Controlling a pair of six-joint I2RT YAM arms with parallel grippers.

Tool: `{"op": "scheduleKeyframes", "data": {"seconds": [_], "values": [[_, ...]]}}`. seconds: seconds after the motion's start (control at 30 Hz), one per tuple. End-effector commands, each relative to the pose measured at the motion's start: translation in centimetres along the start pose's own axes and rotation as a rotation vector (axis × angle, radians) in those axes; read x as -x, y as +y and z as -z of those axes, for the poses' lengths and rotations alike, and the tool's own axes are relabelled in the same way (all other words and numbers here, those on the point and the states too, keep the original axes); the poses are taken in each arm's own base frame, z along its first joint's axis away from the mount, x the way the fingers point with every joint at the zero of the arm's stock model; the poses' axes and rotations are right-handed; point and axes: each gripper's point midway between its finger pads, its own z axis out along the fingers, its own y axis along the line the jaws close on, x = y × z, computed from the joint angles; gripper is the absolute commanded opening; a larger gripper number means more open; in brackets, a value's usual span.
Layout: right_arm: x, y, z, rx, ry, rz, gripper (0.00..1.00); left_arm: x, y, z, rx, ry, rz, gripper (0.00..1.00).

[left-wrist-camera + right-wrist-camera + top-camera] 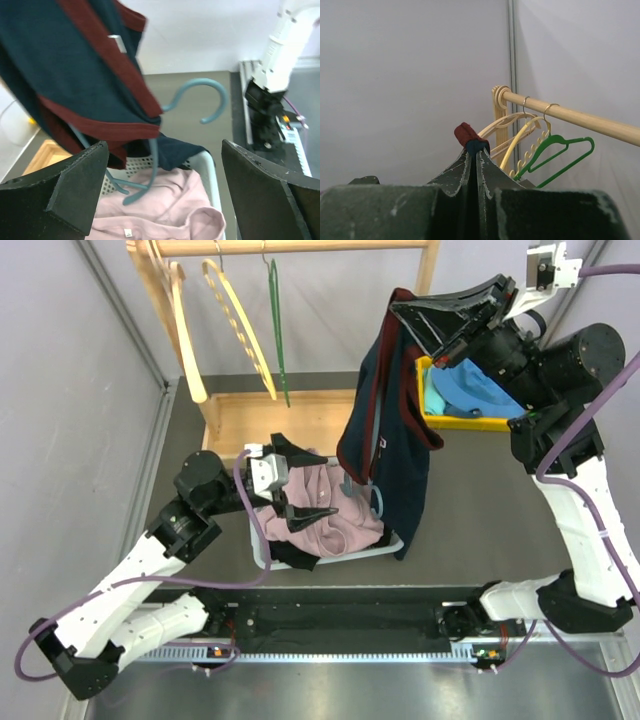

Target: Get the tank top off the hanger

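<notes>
A navy tank top with maroon trim hangs in the air from my right gripper, which is shut on its strap. In the right wrist view, the pinched maroon and navy fabric sticks out above the shut right gripper. A teal hanger is still threaded through the tank top, its hook pointing out to the side and its lower end dangling over the basket. My left gripper is open and holds nothing, well above the basket. In the left wrist view the left gripper faces the hanger.
A white perforated basket under the left gripper holds a pink garment. A wooden rack at the back carries wooden hangers and a green hanger. A yellow bin with a blue cap sits at the back right.
</notes>
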Motion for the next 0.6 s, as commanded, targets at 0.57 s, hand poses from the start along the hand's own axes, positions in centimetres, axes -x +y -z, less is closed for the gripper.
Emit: {"op": "scheduleKeyframes", "data": {"seconds": [0.57], "values": [[-1.3, 0.1, -4.1, -0.307, 0.026, 0.338, 0.0, -3.1, -1.0, 0.9, 0.001, 0.096, -0.033, 0.99]]}}
